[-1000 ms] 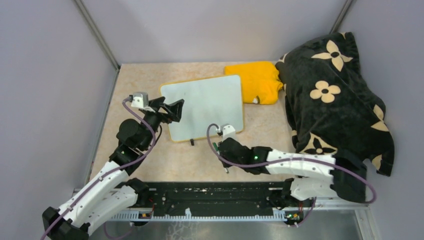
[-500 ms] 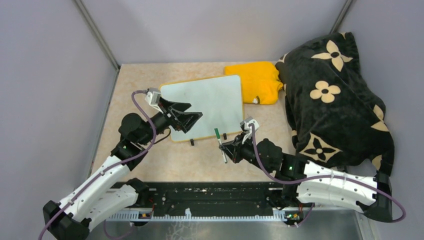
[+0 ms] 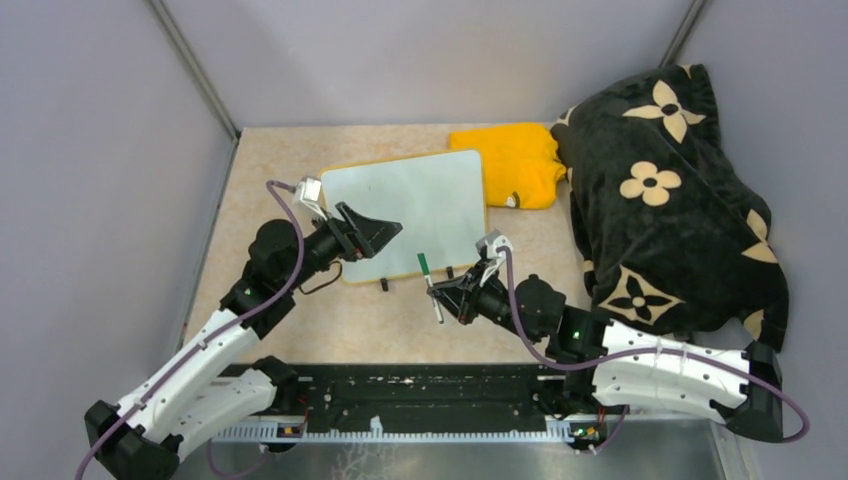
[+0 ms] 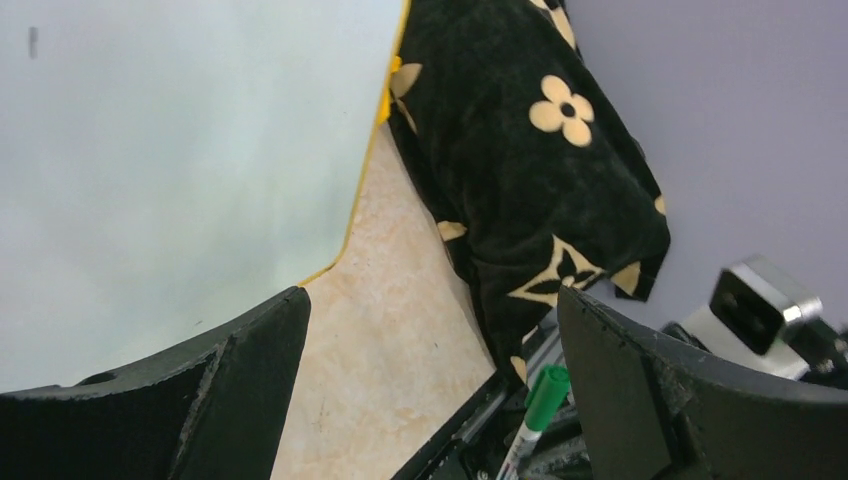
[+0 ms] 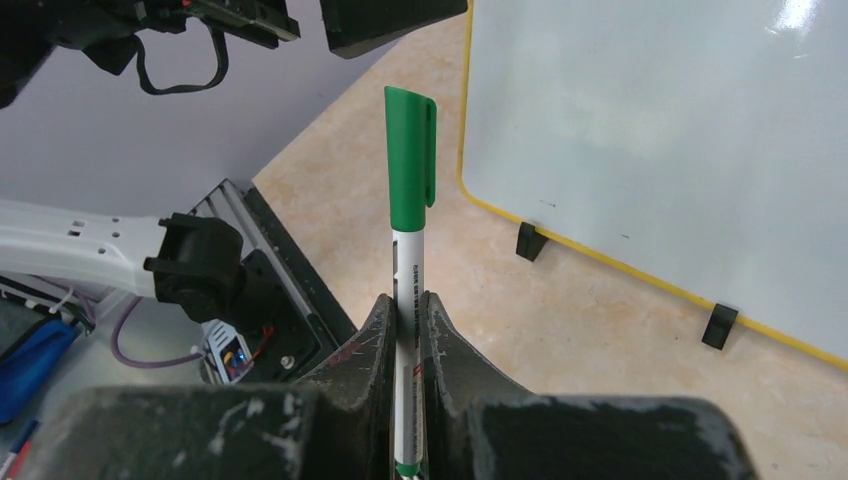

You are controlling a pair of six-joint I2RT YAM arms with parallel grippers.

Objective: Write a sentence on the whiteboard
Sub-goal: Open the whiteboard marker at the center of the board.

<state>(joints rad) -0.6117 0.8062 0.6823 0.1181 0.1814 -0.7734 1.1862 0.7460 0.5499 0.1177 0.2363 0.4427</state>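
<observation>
The whiteboard point(image 3: 420, 195) lies flat on the table, its white face blank, with no sentence in view on it. My right gripper point(image 3: 447, 296) is shut on a white marker with a green cap point(image 3: 430, 284), just in front of the board's near edge. In the right wrist view the capped marker point(image 5: 410, 170) stands up between the right gripper's point(image 5: 407, 300) fingers, beside the whiteboard point(image 5: 650, 130). My left gripper point(image 3: 385, 240) hangs open over the board's near-left corner with nothing between its fingers. The left wrist view shows the left gripper point(image 4: 430, 300), the whiteboard point(image 4: 180, 150) and the marker point(image 4: 540, 400).
A folded yellow cloth point(image 3: 515, 160) lies at the board's far right corner. A black blanket with cream flowers point(image 3: 670, 190) fills the table's right side. Small black clip feet point(image 3: 383, 285) stick out from the board's near edge. A black rail point(image 3: 430, 395) runs along the near edge.
The right arm has swung round and raised the marker, whose cap end now points towards the board. The left gripper has moved right, over the board's near-left corner, still open.
</observation>
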